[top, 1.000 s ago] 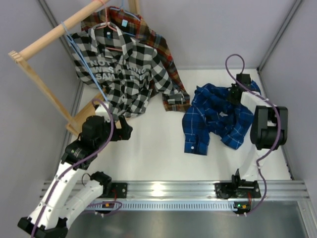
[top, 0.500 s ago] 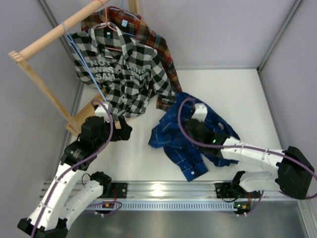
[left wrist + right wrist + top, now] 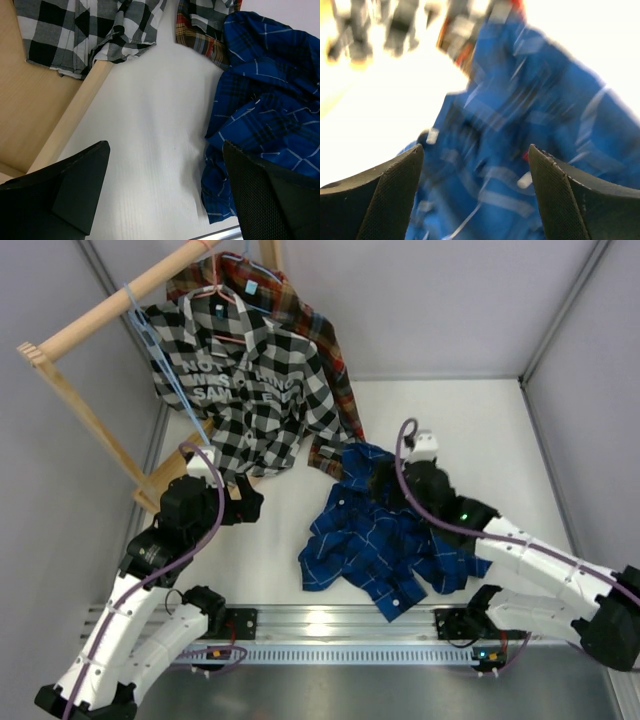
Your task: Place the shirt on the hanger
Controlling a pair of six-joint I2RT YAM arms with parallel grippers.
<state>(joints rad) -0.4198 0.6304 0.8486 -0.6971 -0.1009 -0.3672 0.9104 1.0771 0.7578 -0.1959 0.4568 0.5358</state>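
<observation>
Right hand (image 3: pixel 475 150) hangs spread over the shirt (image 3: pixel 385 535) heaped on the desk (image 3: pixel 285 530), likely seeking a better grip; left hand (image 3: pixel 165 145) waits nearby, also spread.

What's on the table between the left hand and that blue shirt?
Nothing. Only bare white tabletop separates the left hand from the shirt. This is clearest in the left wrist view, and the top camera shows it too.

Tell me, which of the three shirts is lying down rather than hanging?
The dark blue plaid shirt, crumpled on the table. The black-and-white checked shirt and the red-brown plaid one hang on the wooden rack.
</observation>
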